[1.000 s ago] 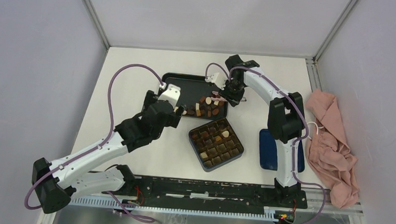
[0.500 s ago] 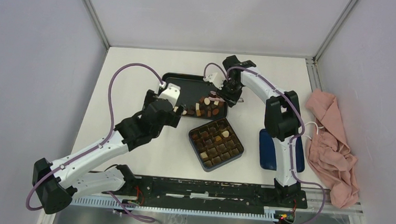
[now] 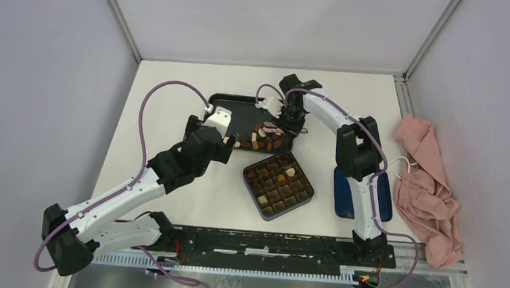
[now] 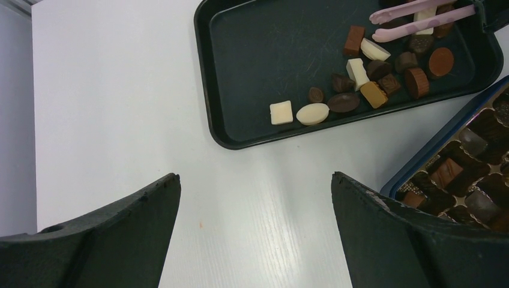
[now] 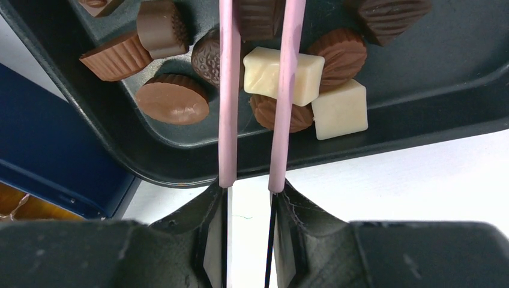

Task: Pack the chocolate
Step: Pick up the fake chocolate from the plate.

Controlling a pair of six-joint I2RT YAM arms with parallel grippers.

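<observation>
White desk (image 3: 174, 98): loose chocolate (image 3: 266, 139) bunched at the right end of the tray (image 3: 238, 105), more sitting in the box (image 4: 429, 159) just near of it. Right end effector (image 5: 249, 192) is clenched on the pink tweezers (image 5: 225, 108), prongs over a cream block (image 5: 264, 69); I'd straddle one piece squarely, squeeze lightly, lift straight. Left end effector (image 4: 255, 177) is released, hovering over bare desk near the tray.

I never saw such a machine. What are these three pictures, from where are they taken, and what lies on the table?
A left arm and a right arm, both robotic, stand at a white table. One picture looks down from above; the other two come from a camera on each wrist. A black tray holds loose chocolates; beside it lies a dark box with pieces in its compartments. A pink cloth lies at the right. The right gripper holds pink tweezers over the tray; the left gripper is open and empty.
</observation>
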